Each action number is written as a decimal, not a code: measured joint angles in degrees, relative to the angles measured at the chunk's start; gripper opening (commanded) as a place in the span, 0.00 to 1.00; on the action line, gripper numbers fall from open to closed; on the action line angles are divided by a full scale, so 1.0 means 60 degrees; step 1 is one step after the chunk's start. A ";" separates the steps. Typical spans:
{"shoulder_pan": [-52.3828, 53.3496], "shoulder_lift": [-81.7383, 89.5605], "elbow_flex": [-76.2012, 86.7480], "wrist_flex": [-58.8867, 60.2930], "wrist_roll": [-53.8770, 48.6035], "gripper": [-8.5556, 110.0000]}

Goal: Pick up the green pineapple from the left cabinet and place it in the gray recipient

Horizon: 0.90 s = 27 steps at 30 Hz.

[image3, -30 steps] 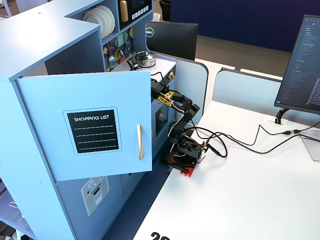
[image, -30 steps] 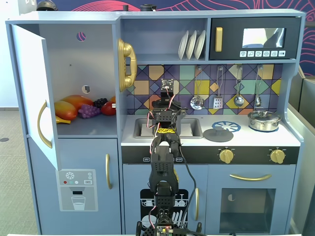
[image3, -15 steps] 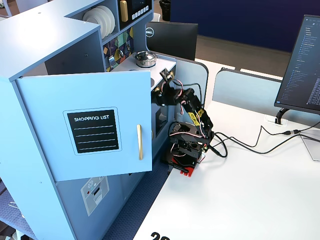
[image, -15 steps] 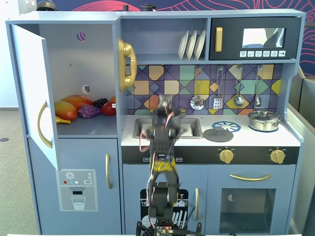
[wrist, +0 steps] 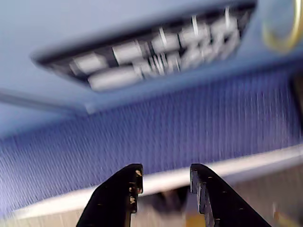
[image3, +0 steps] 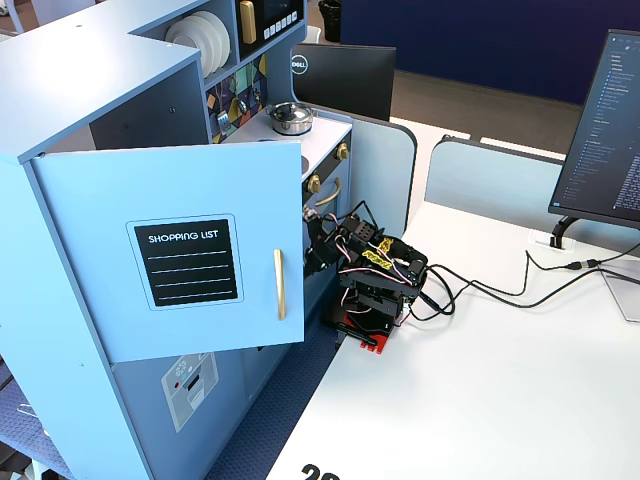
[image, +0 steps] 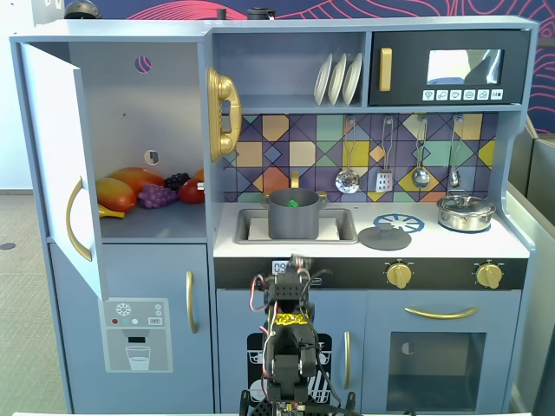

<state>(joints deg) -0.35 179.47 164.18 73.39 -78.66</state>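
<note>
The green pineapple (image: 293, 204) shows as a small green spot inside the gray recipient (image: 293, 221), a gray pot standing in the sink. In the same fixed view the left cabinet (image: 152, 224) stands with its door (image: 52, 165) swung open. My arm (image: 286, 295) is folded low in front of the kitchen's lower doors, well below the pot. In the wrist view my gripper (wrist: 164, 171) is open with nothing between its black fingers (wrist: 120, 194). It faces blurred blue carpet and the lower door's sticker.
Orange, purple and red toy fruits (image: 147, 191) lie on the cabinet shelf. A flat gray lid (image: 384, 237) and a silver lidded pot (image: 466, 212) sit on the counter to the right. Cables (image3: 480, 290) run from the arm base (image3: 368, 318) across the white desk.
The arm has pulled back from over the sink and folded down in front of the lower doors. The pot, hidden behind the arm before, now shows with the pineapple inside.
</note>
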 measured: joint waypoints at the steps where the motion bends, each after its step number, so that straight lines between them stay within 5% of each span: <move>1: 0.0000 0.0146 0.0264 0.0103 0.0000 0.11; 10: 0.0000 0.0439 0.1069 0.0806 -0.1670 0.15; 27: 0.0000 0.0498 0.1084 0.0806 -0.1626 0.15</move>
<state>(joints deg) -0.35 182.46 170.68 78.22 -88.42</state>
